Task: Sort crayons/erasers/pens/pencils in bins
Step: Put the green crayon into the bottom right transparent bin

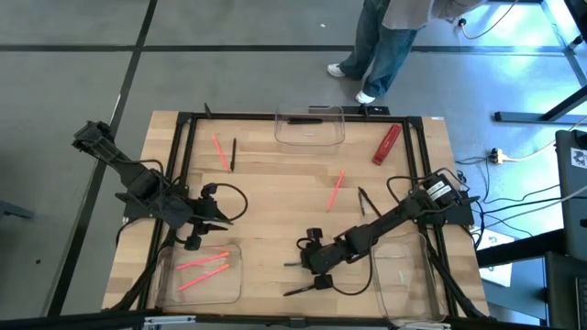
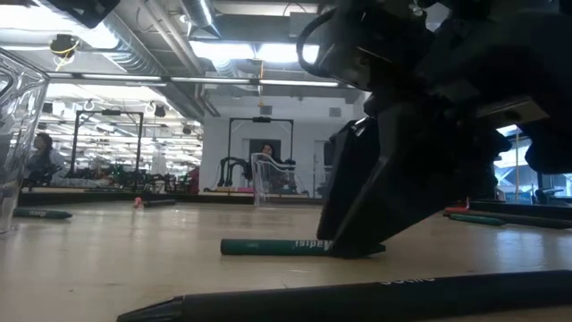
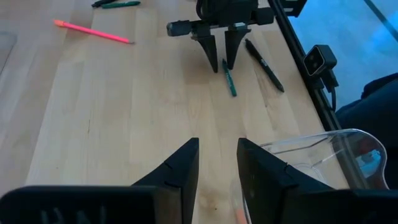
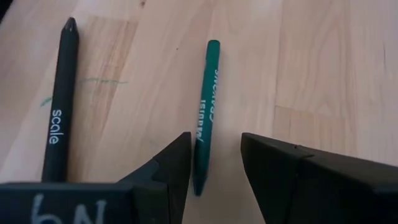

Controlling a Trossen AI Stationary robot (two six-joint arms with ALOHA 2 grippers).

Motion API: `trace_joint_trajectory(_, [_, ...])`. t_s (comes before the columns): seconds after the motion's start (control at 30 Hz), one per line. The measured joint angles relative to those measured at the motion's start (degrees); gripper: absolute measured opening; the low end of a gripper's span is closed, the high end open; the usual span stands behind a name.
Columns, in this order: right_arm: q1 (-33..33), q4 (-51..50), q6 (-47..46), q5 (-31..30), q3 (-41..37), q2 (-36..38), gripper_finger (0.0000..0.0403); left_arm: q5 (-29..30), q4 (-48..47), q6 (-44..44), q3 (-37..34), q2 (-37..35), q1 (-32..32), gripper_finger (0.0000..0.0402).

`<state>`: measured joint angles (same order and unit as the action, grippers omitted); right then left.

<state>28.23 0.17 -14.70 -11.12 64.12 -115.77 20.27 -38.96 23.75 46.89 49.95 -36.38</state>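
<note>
Right gripper [image 4: 214, 165] open, empty, fingers straddling green crayon [image 4: 205, 112] lying on table beside black pen [image 4: 59, 106]. Lower squarely, close mid-shaft, avoid nudging pen. Left gripper [image 3: 217, 162] open, idle nearby.

The bench [image 1: 275, 192] carries three bins: one at the far edge [image 1: 309, 126], one at the near left [image 1: 199, 272], one at the near right [image 1: 404, 275]. Two sticks [image 1: 204, 269] lie in the near-left bin, and one marker [image 1: 305, 119] lies in the far bin. The right end effector [image 4: 214, 163] stands over a crayon [image 4: 205, 109] that lies between its spread fingers near the front edge, with a pen [image 4: 60, 99] just beside it. The left end effector [image 1: 213, 223] hangs at the far edge of the near-left bin, fingers apart. A block [image 1: 386, 144] lies at the far right.
</note>
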Motion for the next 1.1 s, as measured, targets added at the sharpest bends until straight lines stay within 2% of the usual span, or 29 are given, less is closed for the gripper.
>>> trace_joint_trajectory(0.17, [0.1, -2.7, -1.3, -3.7, 0.2, 0.1, 0.0143, 0.0, 0.0, 0.0, 0.0, 0.0, 0.0, 0.0102])
trace_joint_trajectory(0.57, [0.0, -5.1, -1.6, -6.5, 0.1, 0.2, 0.0139, 0.0, 0.0, 0.0, 0.0, 0.0, 0.0, 0.0102])
trace_joint_trajectory(0.8, [-0.1, -5.7, -1.7, -4.2, 0.1, 0.2, 0.009, 0.0, 0.0, 0.0, 0.0, 0.0, 0.0, 0.0102])
trace_joint_trajectory(1.1, [-0.1, -5.9, -3.2, -4.0, 0.1, 0.2, 0.0018, 0.0, 0.0, 0.0, 0.0, 0.0, 0.0, 0.0102])
